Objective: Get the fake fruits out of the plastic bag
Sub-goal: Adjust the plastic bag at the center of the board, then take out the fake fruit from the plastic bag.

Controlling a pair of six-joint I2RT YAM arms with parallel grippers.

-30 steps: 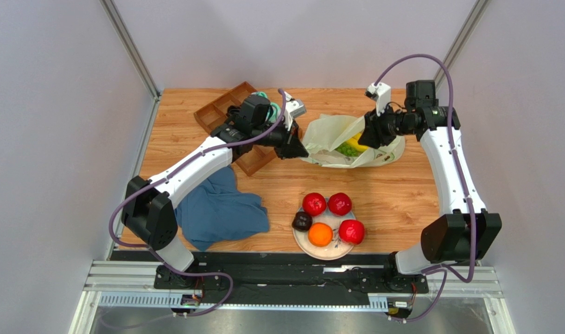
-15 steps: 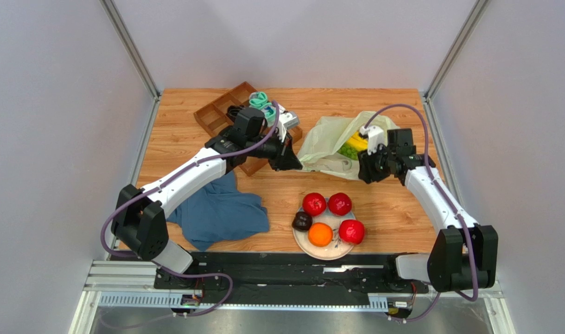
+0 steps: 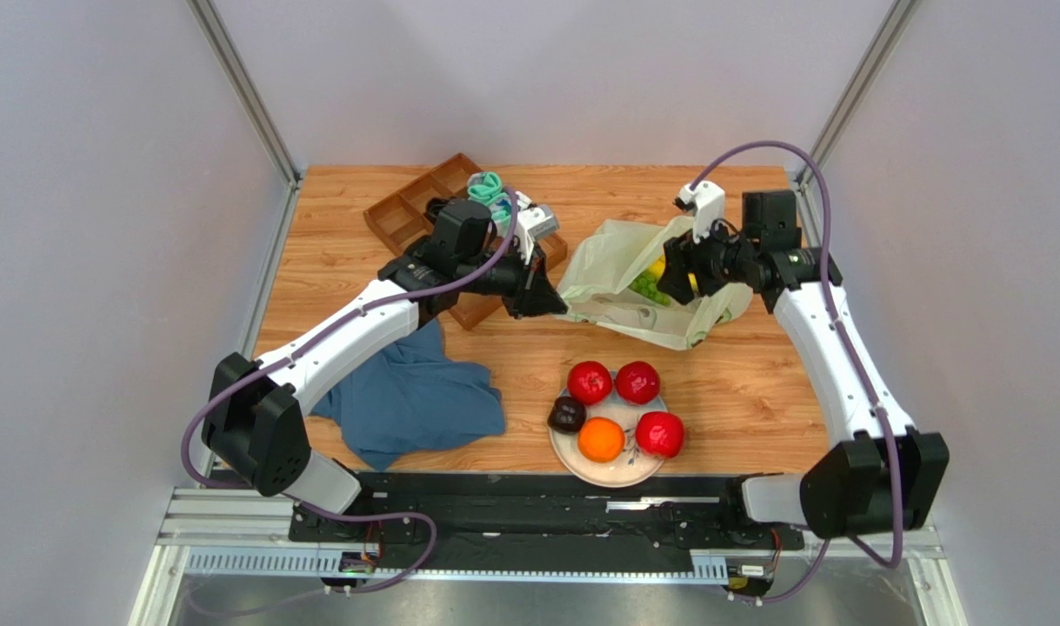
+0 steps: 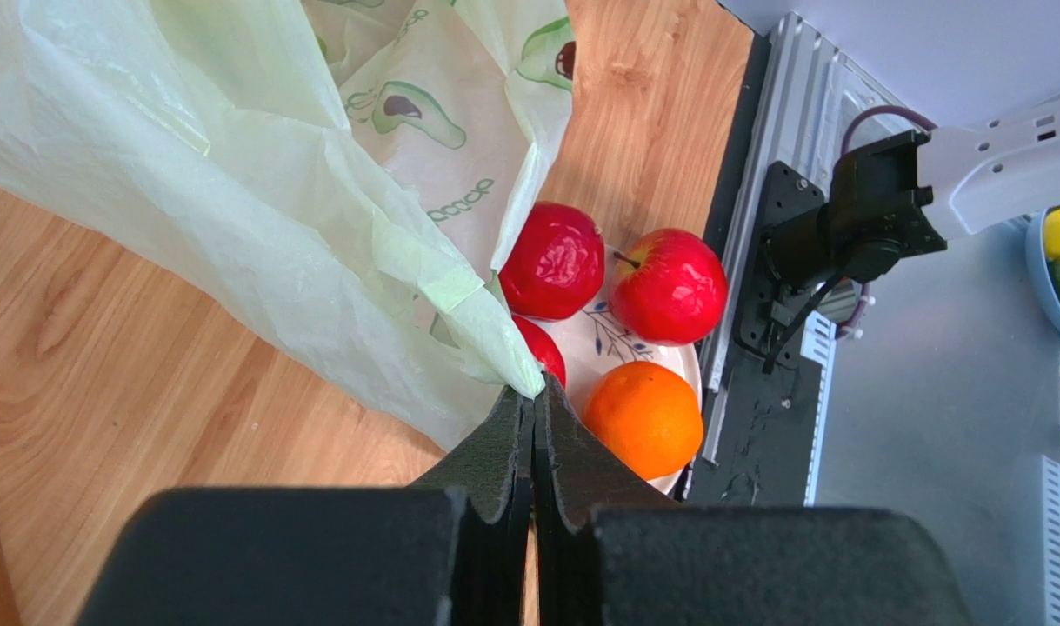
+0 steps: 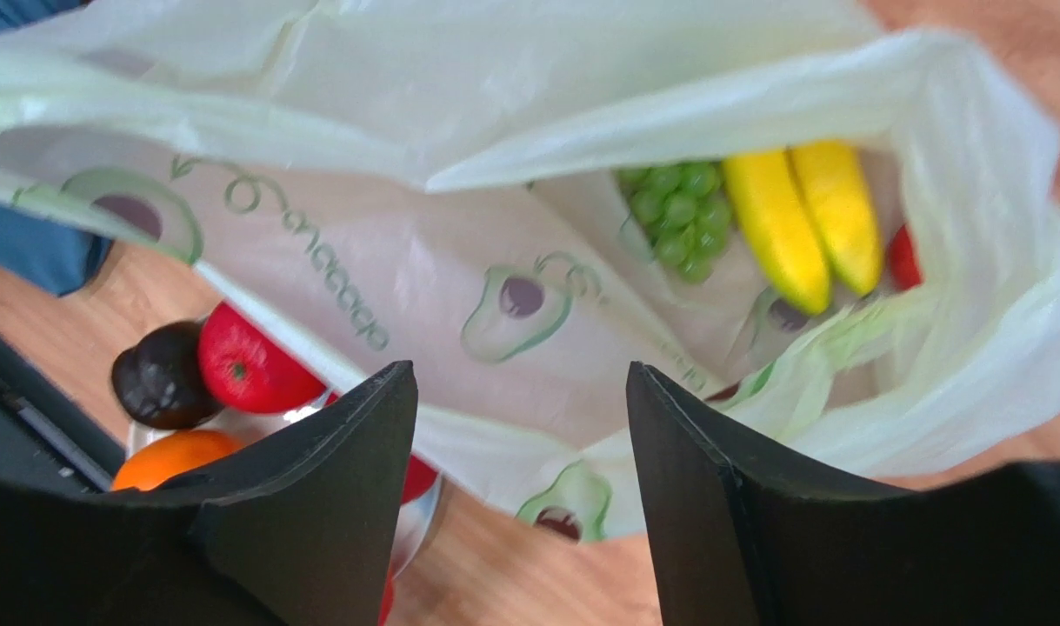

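The pale yellow-green plastic bag (image 3: 616,281) lies open at the back of the table. My left gripper (image 3: 556,305) is shut on its left edge (image 4: 515,372). My right gripper (image 3: 666,277) is open and empty, held over the bag's mouth (image 5: 522,339). Inside the bag are yellow bananas (image 5: 809,215), a green grape bunch (image 5: 676,215) and a bit of something red (image 5: 903,257). A white plate (image 3: 574,454) near the front holds red apples (image 3: 637,382), a dark purple-brown fruit (image 3: 566,415) and an orange (image 3: 600,440).
A dark blue cloth (image 3: 411,391) lies front left. A brown wooden tray (image 3: 411,215) stands at the back left with teal rolled socks (image 3: 485,187) in it. Grey walls close in both sides.
My right gripper has come down a little over the bag's mouth. The bag has shifted a little; my left gripper keeps its hold.
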